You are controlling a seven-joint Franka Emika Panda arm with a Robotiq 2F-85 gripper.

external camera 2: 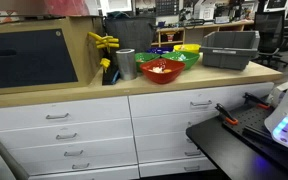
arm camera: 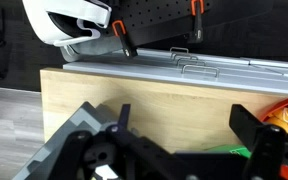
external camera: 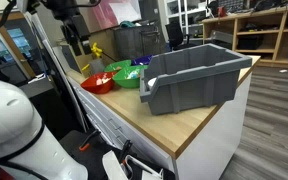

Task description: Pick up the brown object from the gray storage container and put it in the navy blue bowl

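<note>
The gray storage container (external camera: 189,80) stands on the wooden counter and also shows in an exterior view (external camera 2: 229,48). Its inside does not show, so the brown object is hidden. The navy blue bowl (external camera: 144,62) sits behind the green bowl, partly covered, and its rim peeks out behind the red bowl in an exterior view (external camera 2: 161,51). My gripper (external camera: 77,46) hangs above the counter, between the red bowl and the container. In the wrist view the gripper (arm camera: 184,125) is open and empty over bare wood.
A red bowl (external camera: 97,82) and a green bowl (external camera: 127,75) sit on the other side of my gripper from the container. A metal cup (external camera 2: 126,63) and yellow clamps (external camera 2: 104,42) stand by the bowls. Drawers (external camera 2: 64,130) run below the counter. The counter edge (arm camera: 164,72) shows in the wrist view.
</note>
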